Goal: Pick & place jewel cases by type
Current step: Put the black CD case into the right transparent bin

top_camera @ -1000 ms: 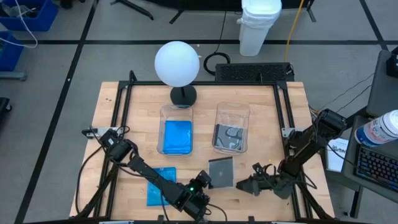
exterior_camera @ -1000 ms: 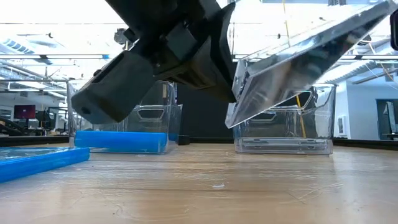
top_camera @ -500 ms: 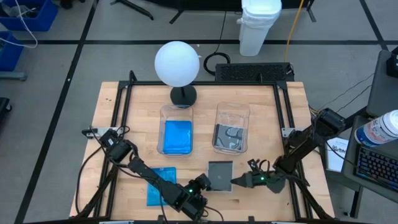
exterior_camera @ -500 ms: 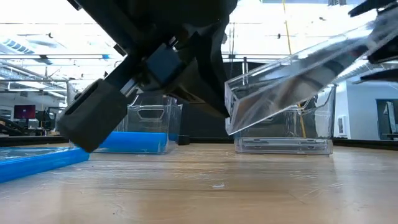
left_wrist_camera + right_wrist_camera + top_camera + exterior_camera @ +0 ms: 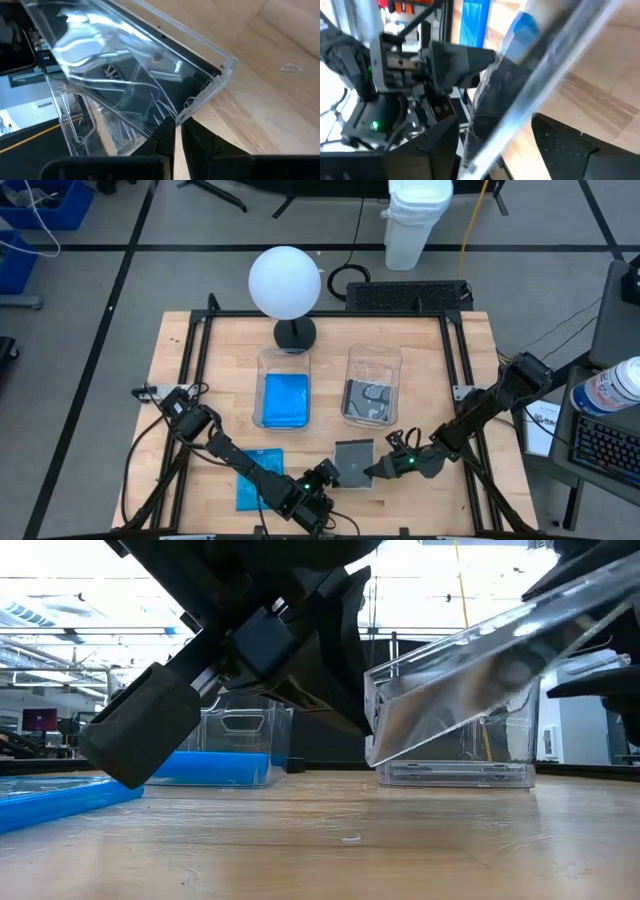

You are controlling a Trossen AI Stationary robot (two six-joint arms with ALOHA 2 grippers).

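A clear jewel case with a black tray [image 5: 354,461] is lifted and tilted near the table's near edge. My left gripper [image 5: 329,473] is shut on its left edge. My right gripper [image 5: 379,471] is open at the case's right edge, which passes between the two fingers [image 5: 437,145] in the right wrist view. In the low view the case [image 5: 480,660] slopes up to the right. A blue jewel case [image 5: 258,478] lies flat on the table beside the left arm. Another blue case lies in the left tub [image 5: 283,362], and a clear one lies in the right tub [image 5: 373,363]. My left gripper pinches the clear case between its two fingers [image 5: 165,137] at a corner of its lower left edge [image 5: 182,116]. It comes from the table's left, slanting up. The case is lifted clear of the table and tilts with its right side high.
A white globe lamp [image 5: 285,282] on a black base stands behind the left tub. A black frame [image 5: 200,350] runs along the table's edges. Bare wood lies between the tubs and the lifted case, and in the near right corner.
My right gripper has moved toward the table's left, up to the lifted case, and its open fingers now stand on either side of the case's right edge. The case has dropped a little and tilts less steeply. My left gripper has kept its hold.
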